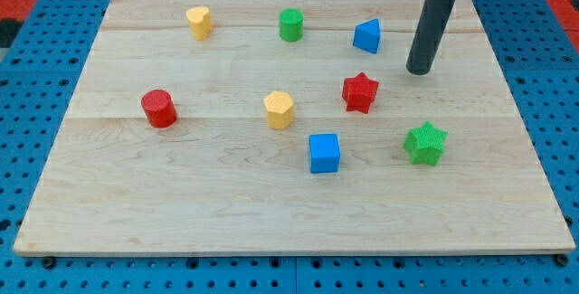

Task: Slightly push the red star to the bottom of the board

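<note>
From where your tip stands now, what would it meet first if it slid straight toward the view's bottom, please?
Probably the green star: it lies almost directly below my tip. The red star sits off that line, to the view's left.

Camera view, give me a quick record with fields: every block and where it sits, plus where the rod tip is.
board: wooden
red star: right of centre
my tip: up and right of the red star, apart from it
blue triangle: above the red star
green cylinder: top centre
yellow block: top left, shape unclear
red cylinder: left
yellow hexagon: centre
blue cube: below centre
green star: lower right
</note>
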`<state>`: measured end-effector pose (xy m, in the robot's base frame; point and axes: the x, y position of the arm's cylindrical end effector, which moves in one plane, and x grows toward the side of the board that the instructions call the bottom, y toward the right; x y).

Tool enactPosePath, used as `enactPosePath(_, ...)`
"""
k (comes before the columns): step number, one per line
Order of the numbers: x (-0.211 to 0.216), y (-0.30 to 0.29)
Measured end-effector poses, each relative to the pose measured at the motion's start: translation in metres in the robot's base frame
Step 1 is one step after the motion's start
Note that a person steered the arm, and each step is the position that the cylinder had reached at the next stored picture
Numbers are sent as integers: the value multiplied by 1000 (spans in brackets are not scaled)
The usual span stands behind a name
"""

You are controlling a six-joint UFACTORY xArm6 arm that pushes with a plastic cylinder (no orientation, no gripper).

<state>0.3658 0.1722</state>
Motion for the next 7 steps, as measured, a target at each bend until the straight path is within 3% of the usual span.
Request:
enactPosePath(4,-3,-5)
enactPosePath(6,20,-85)
enactPosePath(7,28,-90)
